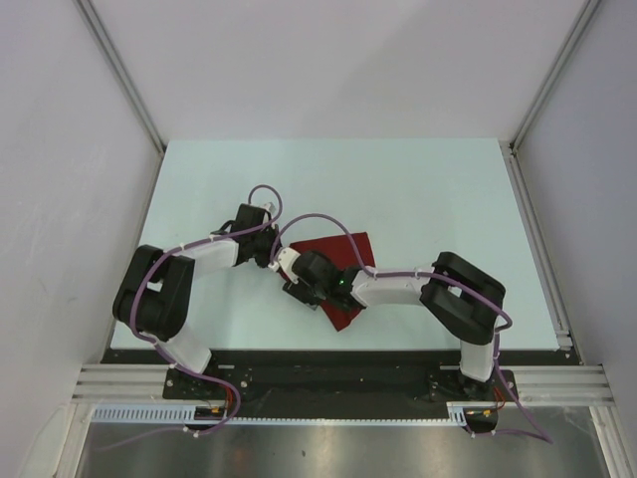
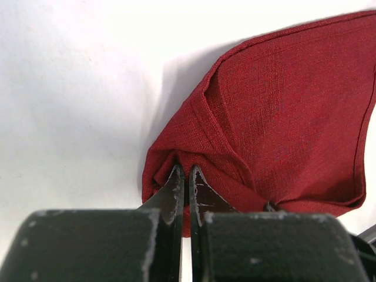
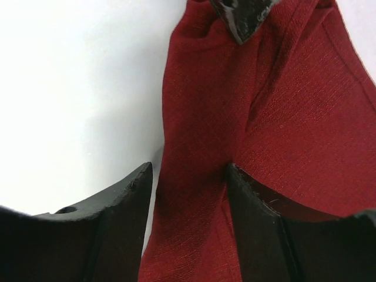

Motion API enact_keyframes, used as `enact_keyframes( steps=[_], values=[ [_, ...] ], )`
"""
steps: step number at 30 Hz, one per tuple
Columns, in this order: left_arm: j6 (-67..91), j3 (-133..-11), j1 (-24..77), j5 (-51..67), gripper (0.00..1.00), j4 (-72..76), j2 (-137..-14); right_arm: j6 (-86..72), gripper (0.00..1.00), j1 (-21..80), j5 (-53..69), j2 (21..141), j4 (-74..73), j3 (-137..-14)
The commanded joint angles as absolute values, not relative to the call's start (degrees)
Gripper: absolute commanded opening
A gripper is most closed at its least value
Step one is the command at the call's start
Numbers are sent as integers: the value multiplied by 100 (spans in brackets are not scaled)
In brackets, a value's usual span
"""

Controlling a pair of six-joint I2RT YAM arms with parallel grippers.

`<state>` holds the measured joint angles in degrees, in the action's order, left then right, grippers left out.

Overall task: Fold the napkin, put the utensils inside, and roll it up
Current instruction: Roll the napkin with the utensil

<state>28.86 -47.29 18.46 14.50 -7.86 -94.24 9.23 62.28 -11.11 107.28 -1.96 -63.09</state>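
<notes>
The dark red napkin (image 1: pixel 343 289) lies partly folded on the pale table, bunched at its left side. My left gripper (image 1: pixel 282 263) is shut on the napkin's bunched left corner (image 2: pixel 170 158), its jaws pinched together around the cloth (image 2: pixel 183 171). My right gripper (image 1: pixel 311 287) is open and straddles a raised fold of the napkin (image 3: pixel 194 147); its left finger (image 3: pixel 138 182) stands just off the cloth and its right finger (image 3: pixel 241 188) rests against it. The left gripper's fingertip (image 3: pixel 241 20) shows at the top of the right wrist view. No utensils are in view.
The pale green table top (image 1: pixel 418 189) spreads behind and to both sides of the napkin. White walls enclose it left, right and back. A metal rail (image 1: pixel 537 229) runs along the right edge. Both arms reach in to the napkin.
</notes>
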Motion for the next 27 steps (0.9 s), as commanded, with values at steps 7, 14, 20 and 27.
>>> enact_keyframes(
  steps=[7,14,20,27],
  values=[
    [2856,-4764,1749,1108,7,-624,-8913,431,57,5810,-247,11179,-641,-6266],
    [2971,-4571,1644,730,46,-694,-8025,26,31,5458,1245,11382,-1239,-6311],
    [3102,-3851,1556,580,76,-555,-7059,-447,26,5072,2774,11329,-1309,-6284],
    [3304,-3006,1556,1607,83,217,-6697,-370,25,4887,3656,11540,-1696,-6662]
  ],
)
